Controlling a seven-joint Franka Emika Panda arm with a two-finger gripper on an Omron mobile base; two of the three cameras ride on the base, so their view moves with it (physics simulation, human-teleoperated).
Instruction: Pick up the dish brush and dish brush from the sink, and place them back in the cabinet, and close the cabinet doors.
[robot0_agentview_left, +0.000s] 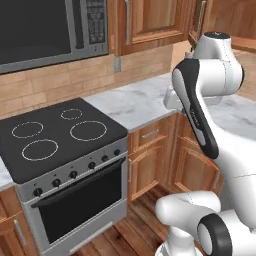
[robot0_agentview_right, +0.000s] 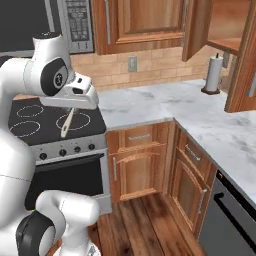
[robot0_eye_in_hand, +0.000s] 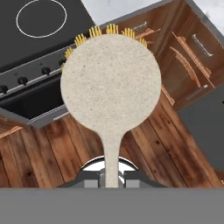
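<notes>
My gripper (robot0_eye_in_hand: 112, 178) is shut on the thin handle of a dish brush (robot0_eye_in_hand: 110, 83). Its round, speckled off-white head has yellow bristles peeping past the far edge. In the right base view the same dish brush (robot0_agentview_right: 66, 124) hangs down from the gripper (robot0_agentview_right: 71, 110) in front of the stove. The cabinet (robot0_agentview_right: 227, 25) at the upper right stands open, with one cabinet door (robot0_agentview_right: 196, 27) swung out on the left and the other (robot0_agentview_right: 244, 65) on the right. The sink is out of view.
A black stove (robot0_agentview_left: 55, 135) with an oven stands below a microwave (robot0_agentview_left: 45, 25). The marble counter (robot0_agentview_right: 165, 102) wraps round the corner and carries a paper towel roll (robot0_agentview_right: 214, 74). Low wooden drawer units (robot0_agentview_right: 137, 160) and a dishwasher (robot0_agentview_right: 232, 215) line the wood floor.
</notes>
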